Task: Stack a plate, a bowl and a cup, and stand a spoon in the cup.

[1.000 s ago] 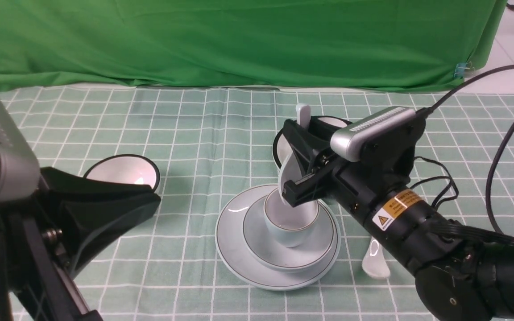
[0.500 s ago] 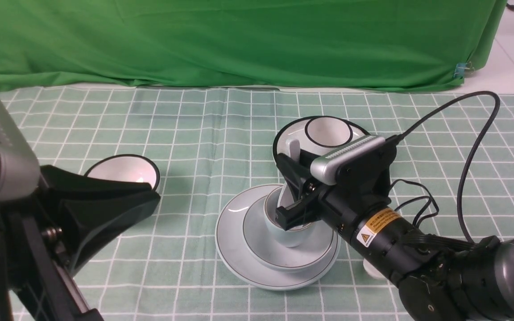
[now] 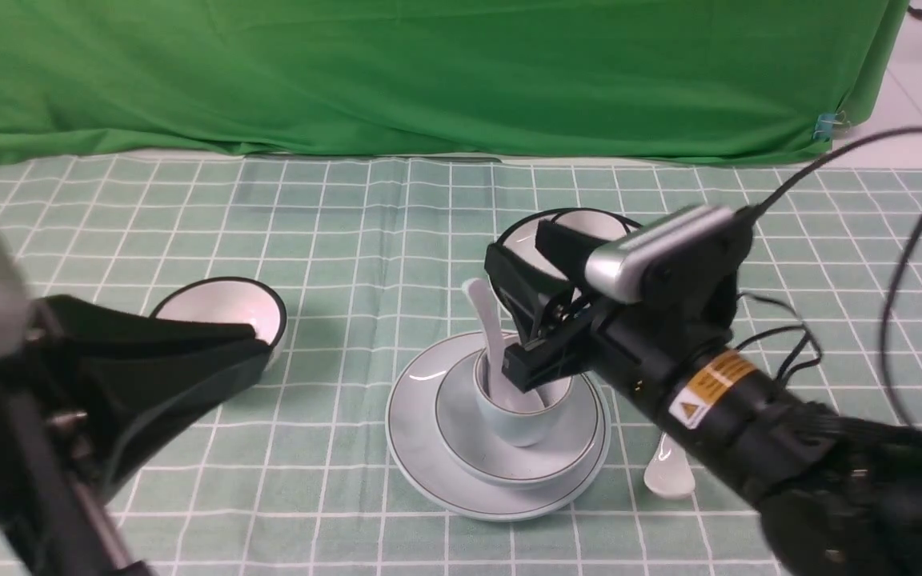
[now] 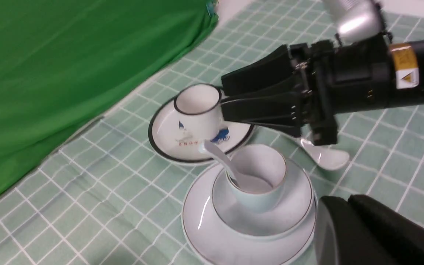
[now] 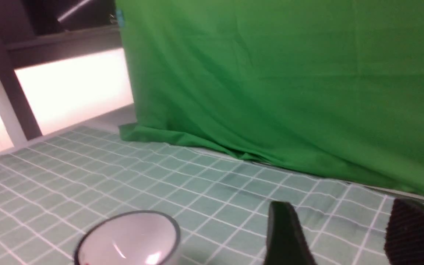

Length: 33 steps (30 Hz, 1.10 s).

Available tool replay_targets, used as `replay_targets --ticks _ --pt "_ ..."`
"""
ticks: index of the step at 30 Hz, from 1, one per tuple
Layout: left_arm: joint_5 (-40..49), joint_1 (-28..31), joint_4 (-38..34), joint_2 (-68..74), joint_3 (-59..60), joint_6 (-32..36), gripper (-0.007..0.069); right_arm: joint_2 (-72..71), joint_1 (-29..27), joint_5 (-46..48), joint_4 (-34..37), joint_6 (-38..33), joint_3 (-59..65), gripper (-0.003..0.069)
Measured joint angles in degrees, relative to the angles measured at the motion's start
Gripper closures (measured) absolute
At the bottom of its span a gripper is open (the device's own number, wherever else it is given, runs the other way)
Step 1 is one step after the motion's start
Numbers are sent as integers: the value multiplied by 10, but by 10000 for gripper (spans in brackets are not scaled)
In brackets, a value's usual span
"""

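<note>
Front cam sits high between the arms, facing forward and down over the tabletop (image 3: 349, 208) to the green backdrop (image 3: 429, 72). Left wrist cam looks down close on the cup (image 4: 258, 176), also mid-frame in front. Right wrist cam skims low toward the backdrop; its black-rimmed bowl (image 5: 127, 235) shows in front too.

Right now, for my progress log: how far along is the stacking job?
Done: the bowl sits on the plate, the cup in the bowl, and the spoon leans in the cup, handle up. In hand: nothing; the right gripper is open beside the spoon, not touching it. Remaining: probably only backing that arm away.
</note>
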Motion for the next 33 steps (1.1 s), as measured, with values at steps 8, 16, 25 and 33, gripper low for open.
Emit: replay_targets --ticks 8,16,25,33 --pt "-154 0 -1 -170 163 -53 615 -242 25 425 -4 -12 1 344" --pt "-243 0 -4 -239 277 -55 615 -411 28 747 -4 17 2 536" --pt "-243 0 -4 -241 338 -55 615 -472 28 777 -4 20 3 523" --pt "-242 0 -4 -241 353 -54 615 -481 21 780 -28 20 3 525"
